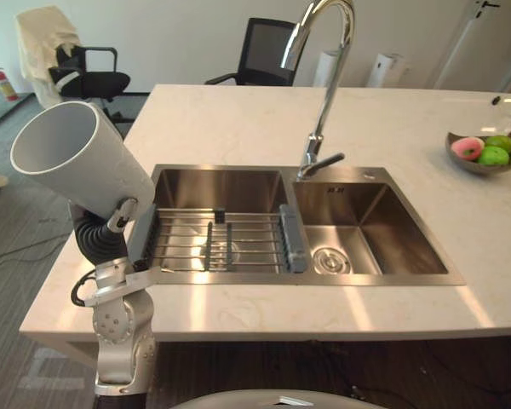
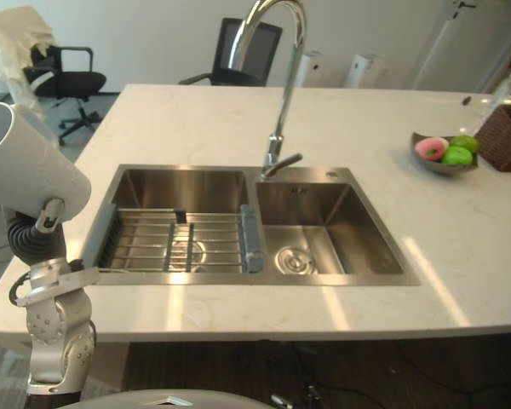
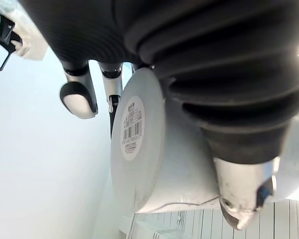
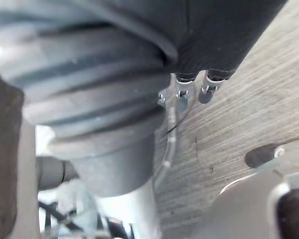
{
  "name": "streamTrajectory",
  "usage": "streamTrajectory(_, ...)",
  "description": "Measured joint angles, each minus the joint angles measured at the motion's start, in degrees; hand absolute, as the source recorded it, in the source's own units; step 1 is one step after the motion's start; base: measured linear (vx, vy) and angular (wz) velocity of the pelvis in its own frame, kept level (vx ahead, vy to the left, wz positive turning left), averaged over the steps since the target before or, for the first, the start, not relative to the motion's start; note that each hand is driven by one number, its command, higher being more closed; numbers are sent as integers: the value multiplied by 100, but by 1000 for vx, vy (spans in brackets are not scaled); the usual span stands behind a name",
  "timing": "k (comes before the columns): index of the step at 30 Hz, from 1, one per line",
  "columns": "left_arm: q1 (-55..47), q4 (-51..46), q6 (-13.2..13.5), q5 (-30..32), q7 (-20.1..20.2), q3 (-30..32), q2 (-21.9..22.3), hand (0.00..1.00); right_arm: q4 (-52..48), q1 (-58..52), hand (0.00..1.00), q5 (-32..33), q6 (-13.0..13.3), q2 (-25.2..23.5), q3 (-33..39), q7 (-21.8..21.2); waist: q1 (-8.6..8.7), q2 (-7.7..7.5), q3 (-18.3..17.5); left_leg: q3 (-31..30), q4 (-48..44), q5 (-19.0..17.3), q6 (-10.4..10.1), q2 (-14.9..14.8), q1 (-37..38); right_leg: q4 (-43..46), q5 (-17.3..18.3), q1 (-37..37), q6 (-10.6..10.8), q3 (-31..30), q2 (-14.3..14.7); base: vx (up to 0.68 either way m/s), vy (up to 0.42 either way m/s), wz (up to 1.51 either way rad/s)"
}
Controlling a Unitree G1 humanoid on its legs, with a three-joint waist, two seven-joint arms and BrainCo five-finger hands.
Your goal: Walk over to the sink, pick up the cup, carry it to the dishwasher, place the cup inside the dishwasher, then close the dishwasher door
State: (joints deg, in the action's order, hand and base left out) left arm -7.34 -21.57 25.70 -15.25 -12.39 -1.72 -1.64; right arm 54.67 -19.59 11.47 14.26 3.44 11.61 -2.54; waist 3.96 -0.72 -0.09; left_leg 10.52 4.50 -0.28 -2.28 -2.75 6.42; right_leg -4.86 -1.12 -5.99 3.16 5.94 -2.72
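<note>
Cup: the white cup is held in the air over the table's left end, just left of the sink's left basin.
Cup axis: tilted; its open mouth points up and to the robot's left, and its base points down toward the sink.
Cup base: flat, with 1 round sticker showing in the left wrist view.
Left hand: the left hand is clamped on the cup, thumb against the wall near the base and fingers reaching past the base rim.
Right hand: the right hand hangs over grey wood-grain floor; it is open and empty.
Table: pale marble-look table.
Sink: steel sink with 2 basins.
Rack: wire rack spanning the left basin, beside the cup's base.
Faucet: tall curved faucet rising behind the divider, its spout over the sink.
Bowl: bowl at the table's far right, holding 1 pink and 2 green fruits.
Basket: brown basket just beside the bowl.
Beyond the table: 2 black office chairs, the left chair draped with cream cloth.
</note>
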Motion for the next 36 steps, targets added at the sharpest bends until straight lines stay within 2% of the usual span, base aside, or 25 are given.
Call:
streamTrajectory(1, 27, 29, 6, -52, 4, -103, 8, 100, 47, -52, 0, 137, -133, -32, 113, 2, 21, -36, -24, -23, 0, 25, 17, -11, 15, 7, -5, -11, 9, 75, 4, 17, -57, 6)
streamTrajectory(2, 58, 205, 60, -101, 9, -165, -11, 100, 52, -118, 0, 372, -411, -65, 293, 1, 35, -7, -32, -75, -1, 31, 4, -23, 48, 7, 0, -48, 13, 143, 11, 23, -54, 6)
streamTrajectory(5, 151, 625, 71, -294, -10, -200, -10, 100, 218, -128, 0, 759, -894, -57, 501, 3, 58, 61, -35, -137, -1, 31, 0, -28, 69, -2, 35, -127, 34, 276, 12, 14, -39, 19)
streamTrajectory(9, 144, 757, 103, -598, -144, -161, -108, 100, 496, 81, 0, 1122, -1609, -59, 847, 31, -31, 84, -32, -278, 33, 66, -5, -7, 85, 27, 55, -229, 41, 396, -2, -16, -21, 16)
streamTrajectory(12, 144, 757, 118, -597, -241, -107, -278, 100, 541, 158, 0, 1086, -1790, -50, 924, 89, -93, 49, 18, -456, 37, 116, 10, 23, 117, 27, 74, -349, 48, 580, -21, -63, -16, 33)
streamTrajectory(17, 137, 726, 109, -591, -396, -23, -307, 100, 745, 290, 0, 1002, -1805, -1, 869, 282, -289, 30, 77, -728, 41, 167, -21, 40, -1, 53, 169, -390, 16, 783, -22, -94, -24, 26)
streamTrajectory(21, 66, 373, 65, -557, -478, 175, -295, 100, 873, 419, 0, 839, -1816, 56, 763, 390, -359, -12, 135, -1014, -169, 194, -28, 36, -344, 175, 213, -281, 11, 1059, -19, -46, -26, 46)
streamTrajectory(23, 37, 197, -103, -470, -493, 289, -283, 100, 949, 577, 0, 837, -1833, 70, 782, 432, -435, -26, 547, -1417, -988, 128, -67, 137, -770, 583, 378, -298, -53, 1465, -98, -60, -12, 105)
streamTrajectory(24, 26, 168, -107, -470, -493, 317, -274, 100, 960, 631, 0, 837, -1829, 89, 782, 434, -456, -11, 654, -1492, -1160, 121, -85, 172, -878, 684, 446, -300, -66, 1585, -116, -138, -36, 147)
streamTrajectory(25, -28, 115, -109, -480, -488, 393, -236, 100, 1053, 772, 0, 836, -1794, 213, 803, 436, -567, 160, 830, -1571, -1378, 235, -271, 207, -1083, 1016, 683, -217, -93, 1835, -49, -229, -52, 128)
streamTrajectory(26, -47, 102, -108, -481, -489, 393, -238, 100, 1084, 856, 0, 835, -1790, 217, 840, 440, -618, 172, 842, -1640, -1221, 419, -548, 286, -1138, 1044, 777, -110, -220, 1775, -12, -202, -54, 141)
streamTrajectory(27, -39, 87, -110, -478, -485, 425, -294, 100, 1181, 869, 0, 828, -1798, 211, 926, 438, -572, 25, 814, -1563, -936, 593, -738, 337, -1094, 987, 738, -104, -335, 1751, -112, -174, 7, 117)
streamTrajectory(28, -39, -14, -117, -486, -477, 420, -259, 100, 1376, 1018, 0, 827, -1822, 228, 1136, 448, -614, 82, 916, -829, -1406, 298, -139, 211, -1167, 1040, 660, -94, -323, 2202, -261, -168, 44, 155)
streamTrajectory(29, -40, -218, -118, -489, -445, 403, -257, 100, 1388, 1122, 0, 832, -1872, 413, 1297, 458, -674, 83, 1019, 498, -3171, -658, 936, -112, -1269, 1190, 684, -80, -334, 2580, -501, -206, 49, 145)
streamTrajectory(30, -26, -288, -120, -495, -417, 394, -245, 100, 1350, 1120, 0, 832, -1898, 430, 1347, 453, -678, 114, 1019, 875, -3633, -900, 1033, -270, -1144, 1215, 678, -106, -327, 2743, -588, -185, 26, 146)
streamTrajectory(31, -27, -397, -136, -534, -329, 367, -213, 100, 1281, 1083, 0, 841, -1913, 475, 1405, 451, -624, 164, 989, 1279, -4111, -1124, 1002, -525, -879, 1220, 660, -160, -301, 3055, -711, -141, 43, 162)
streamTrajectory(32, -34, -506, -157, -595, -143, 286, -130, 100, 1166, 987, 0, 837, -1903, 520, 1473, 428, -499, 242, 917, 1510, -4338, -1212, 876, -819, -508, 1217, 662, -211, -294, 3513, -846, -161, 92, 225)
streamTrajectory(34, -21, -498, -179, -607, 105, 37, 26, 100, 1127, 840, 0, 824, -1899, 589, 1656, 397, -359, 410, 732, 1778, -4055, -1051, 638, -1269, -149, 1286, 628, -179, -241, 4321, -1064, -114, 135, 245)
streamTrajectory(35, -11, -437, -205, -643, 257, -138, 170, 100, 1093, 732, 0, 748, -1904, 609, 1680, 394, -237, 539, 638, 2123, -3579, -717, 690, -1583, -1, 1445, 620, -172, -224, 4898, -1235, -56, 258, 291)
streamTrajectory(36, 12, -338, -213, -742, 409, -300, 339, 100, 1018, 640, 0, 717, -1968, 615, 1700, 399, -185, 672, 550, 2595, -2918, 26, 1017, -1757, 66, 1718, 609, -178, -213, 5469, -1409, -39, 226, 294)
